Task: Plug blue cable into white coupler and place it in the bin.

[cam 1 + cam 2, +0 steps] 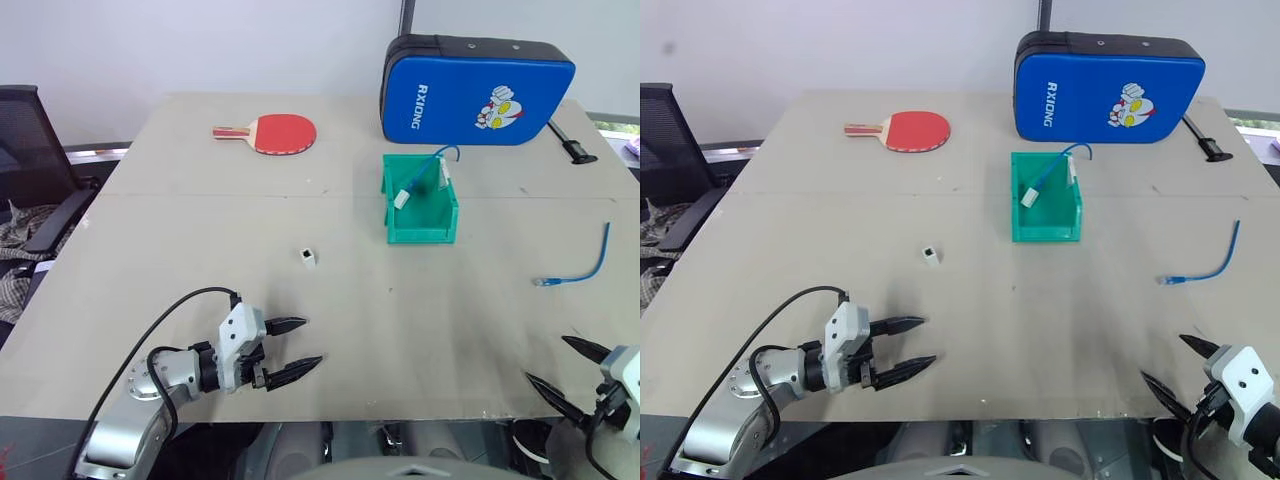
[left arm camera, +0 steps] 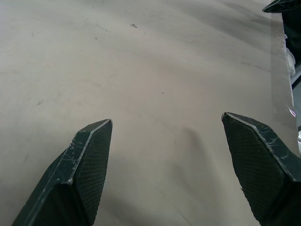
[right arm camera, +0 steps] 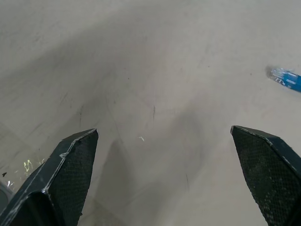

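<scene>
The blue cable (image 1: 585, 265), thin and gently curved, lies beyond the open, empty right gripper (image 1: 566, 366), clear plug toward the open, empty left gripper (image 1: 295, 347).

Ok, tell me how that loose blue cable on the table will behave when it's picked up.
The blue cable is thin and lies curved, so it will probably flop and droop from wherever it is pinched. It looks light and may slide on the smooth table if nudged.
</scene>
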Tool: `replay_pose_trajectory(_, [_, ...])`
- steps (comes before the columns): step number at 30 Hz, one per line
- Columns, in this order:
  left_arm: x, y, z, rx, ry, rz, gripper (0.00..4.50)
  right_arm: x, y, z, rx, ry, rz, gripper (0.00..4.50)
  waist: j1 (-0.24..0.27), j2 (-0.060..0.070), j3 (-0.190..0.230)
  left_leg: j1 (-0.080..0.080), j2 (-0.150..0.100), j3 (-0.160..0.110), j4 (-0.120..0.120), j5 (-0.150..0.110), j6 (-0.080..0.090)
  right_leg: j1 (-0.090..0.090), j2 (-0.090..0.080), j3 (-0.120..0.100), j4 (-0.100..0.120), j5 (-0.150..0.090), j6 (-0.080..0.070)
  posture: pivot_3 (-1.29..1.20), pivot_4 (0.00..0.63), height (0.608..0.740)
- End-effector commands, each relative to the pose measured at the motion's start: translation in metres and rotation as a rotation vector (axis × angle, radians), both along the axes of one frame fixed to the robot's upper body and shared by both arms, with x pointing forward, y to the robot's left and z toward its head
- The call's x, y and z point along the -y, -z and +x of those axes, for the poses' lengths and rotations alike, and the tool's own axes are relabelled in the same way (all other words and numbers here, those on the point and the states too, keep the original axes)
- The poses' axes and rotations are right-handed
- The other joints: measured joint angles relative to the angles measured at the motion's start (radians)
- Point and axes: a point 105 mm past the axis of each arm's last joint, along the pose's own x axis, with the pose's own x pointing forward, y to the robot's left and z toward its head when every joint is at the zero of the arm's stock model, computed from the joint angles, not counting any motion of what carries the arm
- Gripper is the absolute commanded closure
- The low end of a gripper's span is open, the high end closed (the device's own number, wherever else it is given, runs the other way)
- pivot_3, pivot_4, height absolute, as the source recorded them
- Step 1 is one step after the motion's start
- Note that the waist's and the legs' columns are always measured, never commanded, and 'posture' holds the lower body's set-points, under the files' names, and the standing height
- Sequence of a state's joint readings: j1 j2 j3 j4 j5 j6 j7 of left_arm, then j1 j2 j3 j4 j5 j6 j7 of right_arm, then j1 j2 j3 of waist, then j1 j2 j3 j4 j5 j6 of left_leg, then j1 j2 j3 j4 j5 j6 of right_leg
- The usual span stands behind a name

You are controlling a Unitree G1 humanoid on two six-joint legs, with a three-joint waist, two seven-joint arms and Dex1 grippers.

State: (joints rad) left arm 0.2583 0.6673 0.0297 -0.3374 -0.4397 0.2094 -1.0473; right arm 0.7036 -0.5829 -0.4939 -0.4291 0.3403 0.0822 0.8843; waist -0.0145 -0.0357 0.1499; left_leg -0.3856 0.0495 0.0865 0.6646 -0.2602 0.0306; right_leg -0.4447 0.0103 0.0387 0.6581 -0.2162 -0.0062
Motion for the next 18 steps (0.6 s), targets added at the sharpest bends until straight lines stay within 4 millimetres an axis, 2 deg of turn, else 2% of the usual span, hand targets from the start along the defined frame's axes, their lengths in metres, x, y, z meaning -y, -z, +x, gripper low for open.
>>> replay_pose_trajectory(1, [-0.003, -0.006, 0.004, 0.032, -0.019, -0.057, 0.69, 0.006, -0.016, 0.011, 0.094, 0.036, -0.01, 0.03, 0.002, 0.0, 0.0, 0.0, 0.0, 0.0, 0.0, 0.0, 0.0, 0.0, 0.0, 0.0, 0.0, 0.0, 0.0, 0.0, 0.15, 0.729])
replay_pose_trajectory(4, [0.0, -0.018, 0.017, -0.003, -0.111, -0.206, 0.69, 0.008, -0.032, 0.034, 0.196, 0.109, -0.001, 0.03, -0.001, 0.001, 0.0, 0.0, 0.0, 0.001, 0.0, 0.0, 0.0, 0.0, -0.001, 0.0, 0.0, 0.0, 0.0, 0.0, 0.15, 0.729])
replay_pose_trajectory(6, [0.004, -0.025, 0.02, -0.035, -0.119, -0.261, 0.69, 0.012, -0.037, 0.041, 0.21, 0.14, -0.018, 0.03, 0.002, 0.001, 0.0, 0.0, 0.0, 0.001, 0.001, 0.0, 0.0, 0.0, -0.001, -0.001, 0.001, 0.0, 0.0, 0.0, 0.15, 0.729])
replay_pose_trajectory(11, [0.022, -0.029, 0.005, 0.049, 0.075, -0.165, 0.69, 0.019, -0.045, 0.057, 0.107, 0.022, -0.127, 0.03, 0.004, 0.003, 0.0, -0.001, -0.002, 0.002, -0.001, 0.0, 0.0, -0.001, -0.002, -0.001, 0.001, -0.001, 0.002, 0.0, 0.15, 0.729])
replay_pose_trajectory(13, [0.028, -0.037, 0.007, 0.087, 0.115, -0.15, 0.69, 0.027, -0.047, 0.066, 0.061, -0.043, -0.207, 0.03, 0.001, 0.003, 0.001, 0.0, -0.003, 0.002, 0.0, 0.0, 0.001, 0.0, -0.002, 0.0, 0.0, -0.001, 0.002, 0.0, 0.15, 0.729])
replay_pose_trajectory(18, [0.045, -0.062, 0.01, 0.169, 0.184, -0.117, 0.69, 0.036, -0.056, 0.089, 0.025, -0.173, -0.361, 2.29, 0.003, 0.002, 0.001, 0.001, -0.004, 0.002, 0.002, -0.001, 0.002, 0.001, -0.002, 0.0, 0.001, -0.001, 0.002, 0.0, 0.15, 0.729])
